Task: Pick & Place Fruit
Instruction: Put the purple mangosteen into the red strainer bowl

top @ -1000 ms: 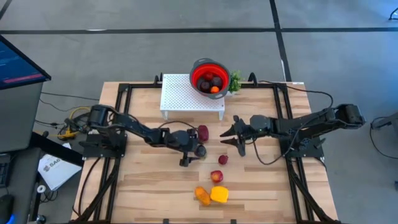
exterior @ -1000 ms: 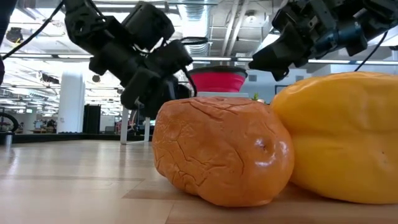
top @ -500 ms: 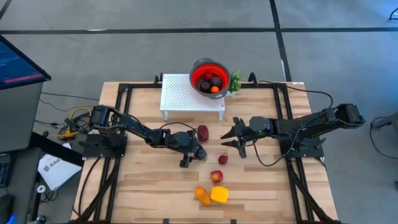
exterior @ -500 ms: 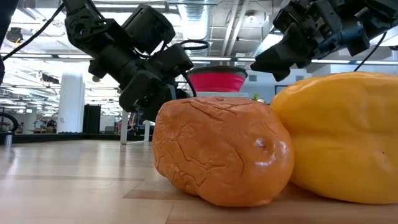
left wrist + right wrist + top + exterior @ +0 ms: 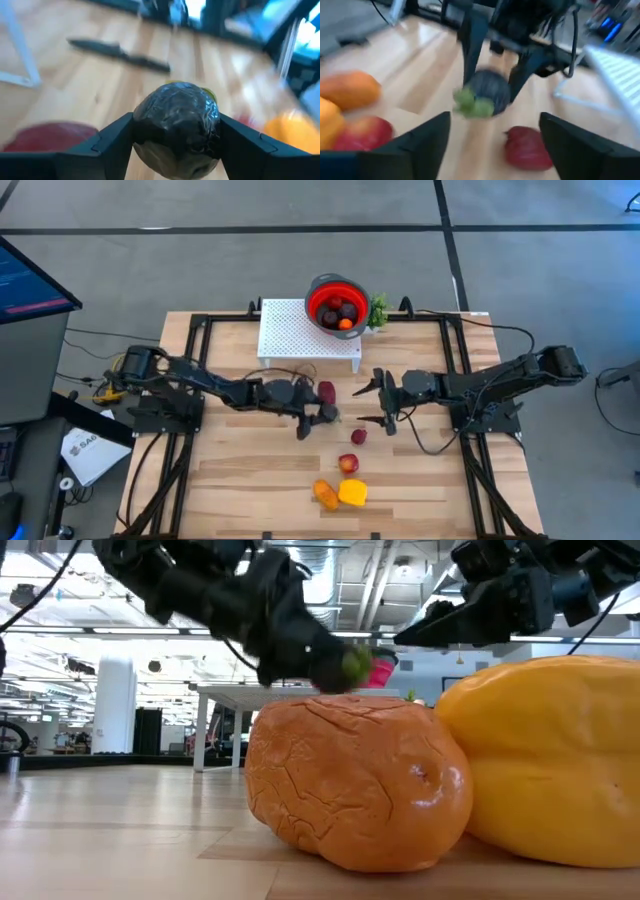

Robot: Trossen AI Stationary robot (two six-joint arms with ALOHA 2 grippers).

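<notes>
While left gripper (image 5: 175,132) clamps dark wrinkled fruit (image 5: 176,127), round red bowl (image 5: 336,304) holds few pieces; five remain on wooden tabletop (image 5: 250,470); right gripper (image 5: 366,406) wide open, empty.

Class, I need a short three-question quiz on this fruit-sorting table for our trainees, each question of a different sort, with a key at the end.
1. True or false: the left gripper is shut on a dark fruit with a green tip.
2. Multiple choice: the red bowl stands
A. on the white perforated stand
B. on the bare wooden table
C. in the right gripper
3. Fill in: at the table's near edge an orange fruit lies beside a ______ one.

Key
1. True; its jaws clamp the fruit on both sides.
2. A; the bowl sits at the stand's corner and already holds fruit, while the right gripper's jaws are open and empty.
3. yellow
</notes>
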